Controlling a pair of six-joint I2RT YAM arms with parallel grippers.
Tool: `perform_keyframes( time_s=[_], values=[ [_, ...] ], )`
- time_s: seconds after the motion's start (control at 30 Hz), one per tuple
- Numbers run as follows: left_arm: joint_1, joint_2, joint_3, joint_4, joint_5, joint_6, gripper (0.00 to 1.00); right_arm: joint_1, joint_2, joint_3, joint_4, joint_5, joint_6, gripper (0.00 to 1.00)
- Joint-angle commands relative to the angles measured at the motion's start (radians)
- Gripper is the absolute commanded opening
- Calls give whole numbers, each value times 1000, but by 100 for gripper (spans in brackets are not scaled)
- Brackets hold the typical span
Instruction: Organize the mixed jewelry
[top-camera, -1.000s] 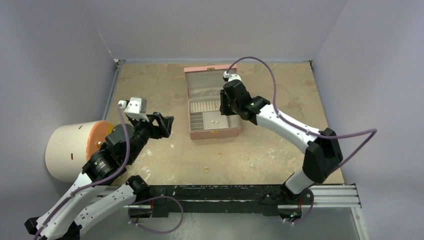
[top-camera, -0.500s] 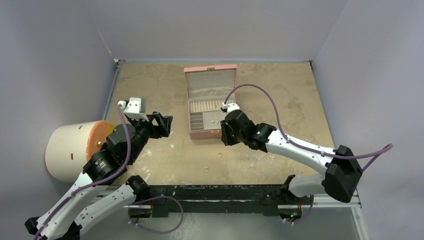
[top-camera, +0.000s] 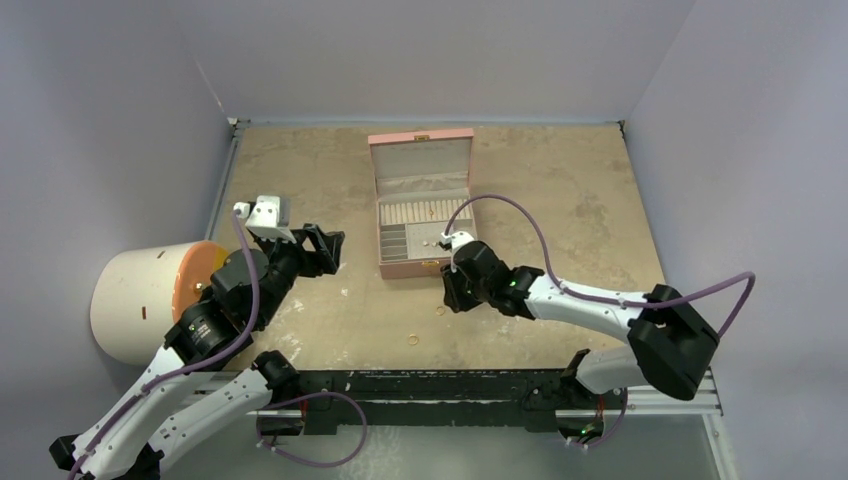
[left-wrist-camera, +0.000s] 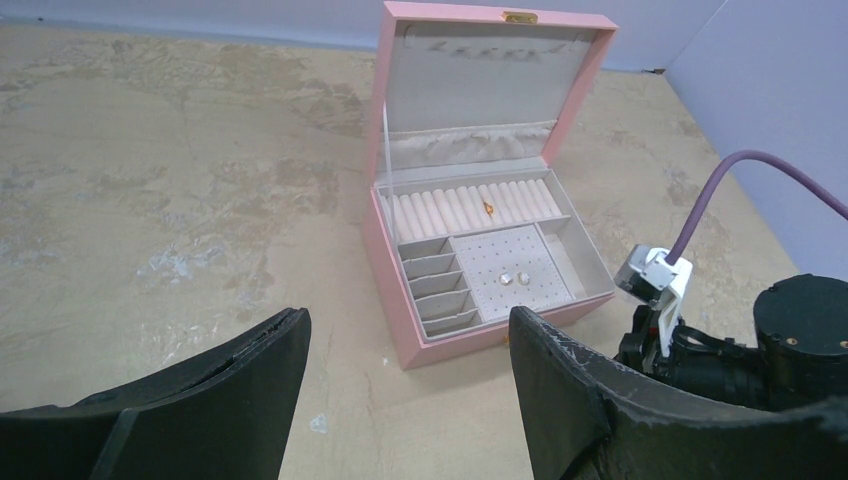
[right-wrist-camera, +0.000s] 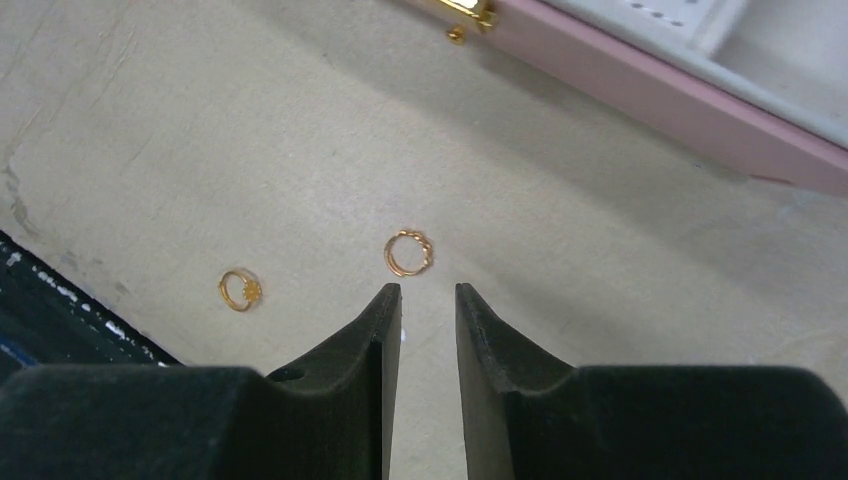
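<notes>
Jaws on the right gripper (right-wrist-camera: 428, 290) are parted only a slim gap, with nothing between them and nothing held. The tips hang low over the counter, just short of a beaded gold ring (right-wrist-camera: 408, 252) that lies flat on the bare surface. I can't tell if the tips touch the counter. A second gold ring (right-wrist-camera: 239, 290) lies flat too, off to one side and closer to the near edge. Both rings sit around the middle of the near edge, apart from each other, in front of the pink box (right-wrist-camera: 640, 95).

Left gripper (left-wrist-camera: 408, 318) is spread wide and empty. It is held up off the counter toward the left edge, pointing at the box and well apart from it.

The box sits mid-counter, toward the far edge, with its lid open and standing up. Inside, two tiny studs (left-wrist-camera: 513, 278) rest side by side on the dotted pad, and one small gold piece (left-wrist-camera: 488, 208) is tucked in the ring rolls behind the pad. The small slots left of the pad look bare, though it's hard to be sure at this size.

A white cylinder (top-camera: 140, 300) with an orange face lies on its side at the left edge, behind the left arm.
</notes>
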Motion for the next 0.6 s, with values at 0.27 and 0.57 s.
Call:
perform_keyframes(
  time_s=[0.27, 0.57],
  values=[
    [3, 3, 1, 19, -17, -3, 72, -9, 114, -20, 176, -95, -64, 30],
    [3, 7, 2, 17, -21, 0, 72, -13, 160, -40, 192, -114, -73, 29]
  ],
)
